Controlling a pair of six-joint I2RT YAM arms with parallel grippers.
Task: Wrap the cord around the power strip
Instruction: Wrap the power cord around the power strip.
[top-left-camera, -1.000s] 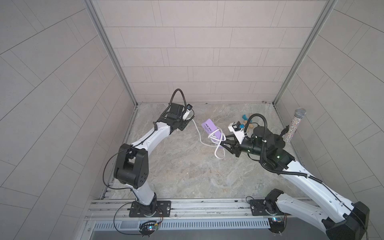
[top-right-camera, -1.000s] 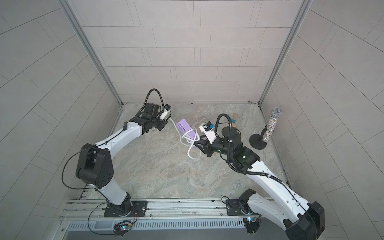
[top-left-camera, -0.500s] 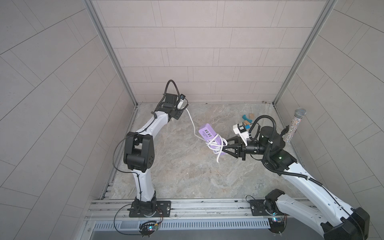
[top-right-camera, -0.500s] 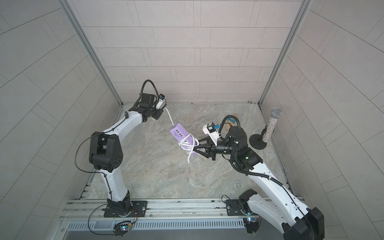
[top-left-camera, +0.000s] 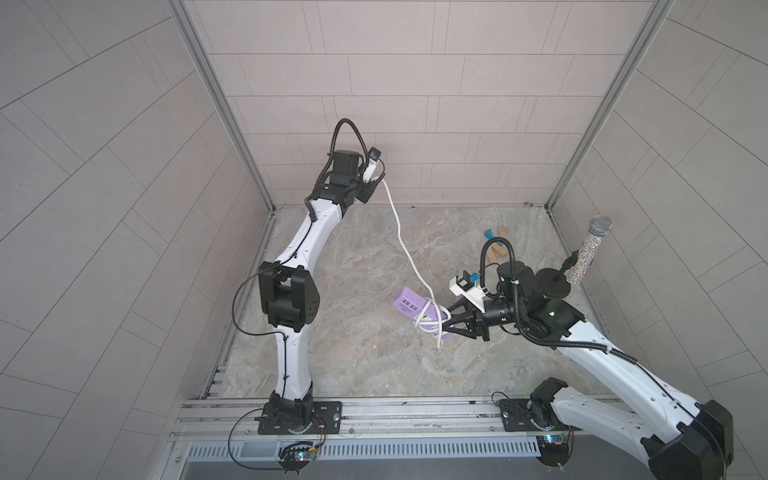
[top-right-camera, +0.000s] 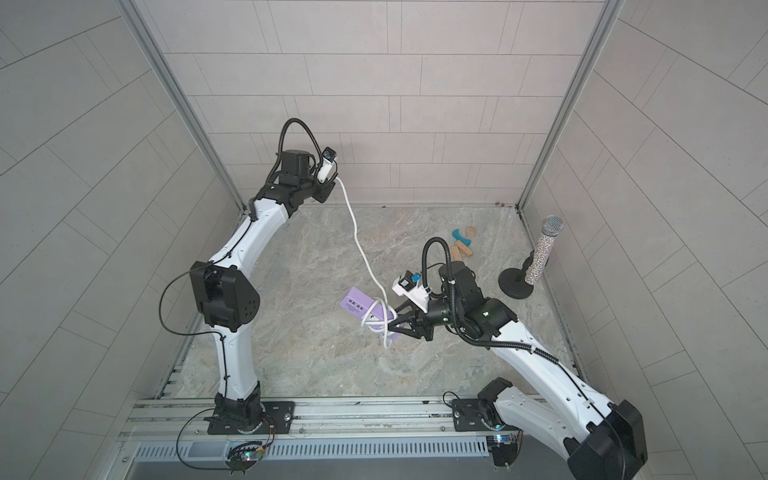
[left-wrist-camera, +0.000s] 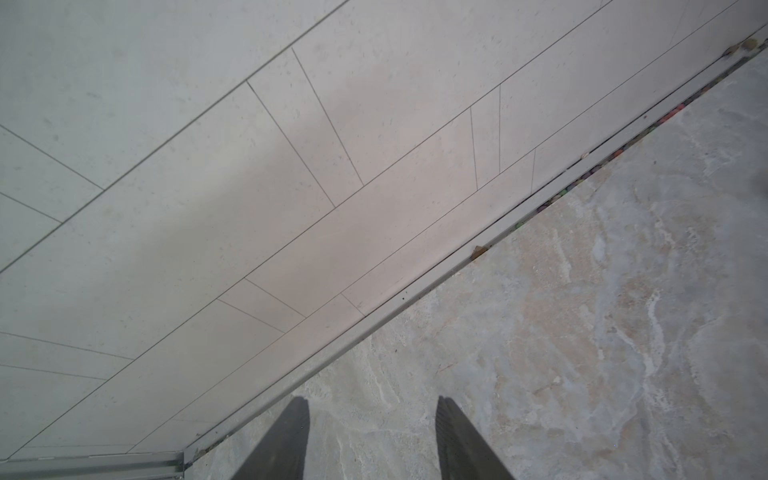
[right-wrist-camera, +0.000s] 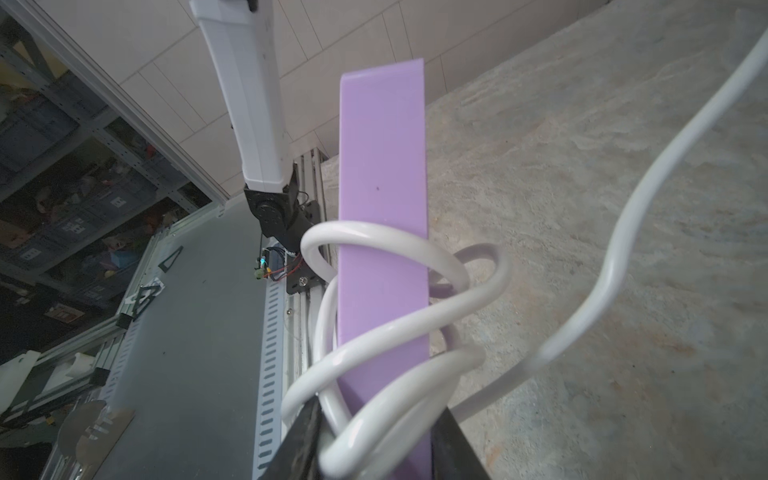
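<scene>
The lilac power strip (top-left-camera: 409, 303) (top-right-camera: 355, 302) is held off the floor at one end by my right gripper (top-left-camera: 444, 321) (top-right-camera: 392, 321), which is shut on it. The right wrist view shows the strip (right-wrist-camera: 382, 166) edge-on between the jaws of the gripper (right-wrist-camera: 376, 411), with a few loose white loops around it. The white cord (top-left-camera: 399, 232) (top-right-camera: 357, 237) (right-wrist-camera: 648, 187) rises from those loops to my raised left gripper (top-left-camera: 371, 190) (top-right-camera: 326, 192) by the back wall. The end held there is hidden. In the left wrist view its fingertips (left-wrist-camera: 297, 415) stand apart, bare between them.
A glittery microphone (top-left-camera: 590, 249) (top-right-camera: 540, 257) on a black round stand sits at the right wall. Tan wooden blocks (top-left-camera: 496, 249) (top-right-camera: 461, 249) and a blue piece lie at the back right. The back wall (left-wrist-camera: 291, 166) is close to the left gripper.
The left arm has risen toward the back wall, drawing the cord up and longer. The right gripper and the strip have shifted toward the front.
</scene>
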